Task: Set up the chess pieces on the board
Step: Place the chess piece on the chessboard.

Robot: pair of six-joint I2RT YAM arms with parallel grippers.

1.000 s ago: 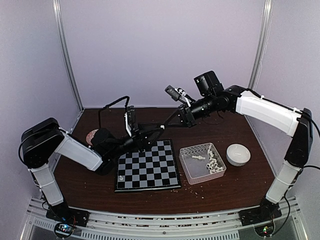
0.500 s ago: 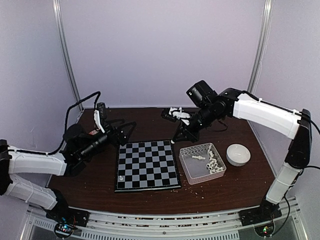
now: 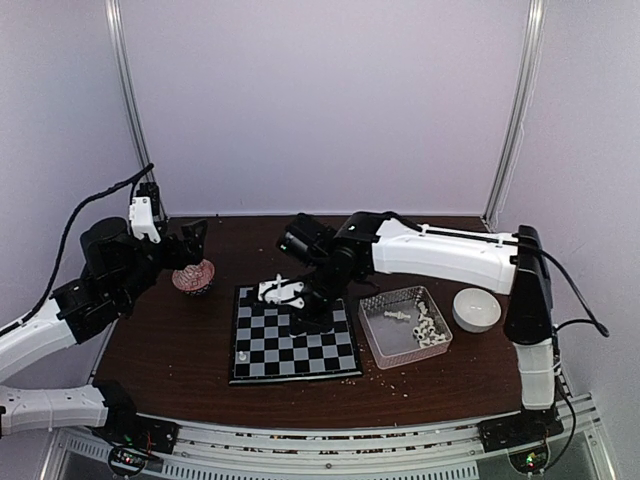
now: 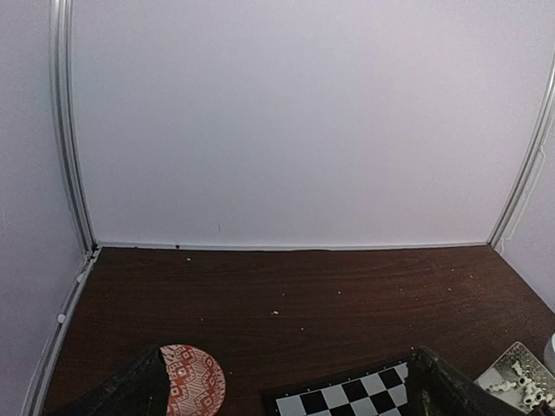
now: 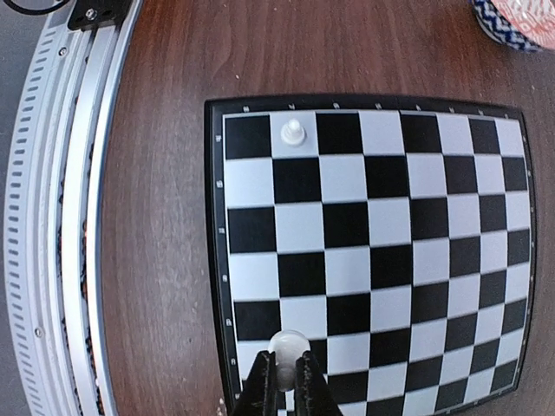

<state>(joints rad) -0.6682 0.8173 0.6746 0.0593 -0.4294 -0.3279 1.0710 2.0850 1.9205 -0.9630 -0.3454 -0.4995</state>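
While the left gripper (image 3: 188, 243) hangs wide open and empty over the brown wooden desk (image 3: 180, 350), the right gripper (image 5: 282, 362) is pinched shut on a tiny white plastic chess piece (image 5: 288, 345) above the near half of the flat black-and-white checked board (image 5: 381, 225).

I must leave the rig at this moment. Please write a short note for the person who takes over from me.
Left gripper: open, empty, held up at the left, near the red patterned cup.
Right gripper: shut on one small white plastic chess piece, above the flat black-and-white checked chessboard.
Done: one white pawn stands on an edge square near a board corner.
To do: the remaining white pieces lie in the clear plastic tray right of the board; all must go on.
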